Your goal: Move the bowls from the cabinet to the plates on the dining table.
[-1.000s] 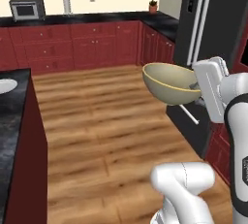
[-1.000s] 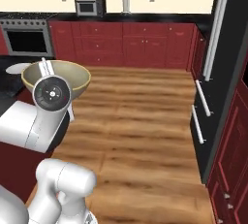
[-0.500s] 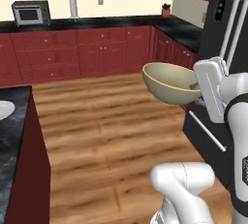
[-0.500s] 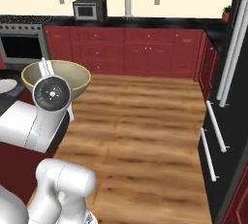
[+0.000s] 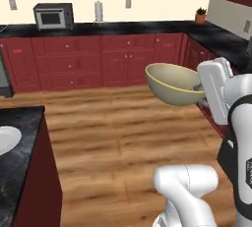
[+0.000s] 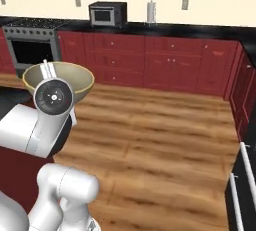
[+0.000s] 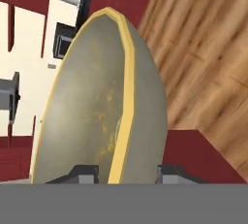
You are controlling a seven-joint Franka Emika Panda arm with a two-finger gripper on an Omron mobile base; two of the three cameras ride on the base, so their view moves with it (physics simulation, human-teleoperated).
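The gripper [image 7: 123,173] clamps the rim of the olive-tan bowl [image 5: 173,84], carried in the air above the wooden floor [image 5: 118,137]. A white plate [image 5: 7,138] rests on the black marble dining table [image 5: 19,172] at left; red base cabinets [image 6: 165,65] line the wall.

I count one bowl [image 5: 173,84], olive-tan with a gold rim. One white plate [image 5: 7,139] sits on the one black table [image 5: 19,172] at my left. Along the far wall I see one microwave [image 6: 107,13], one oven [image 6: 31,50], and one potted plant [image 5: 199,14].
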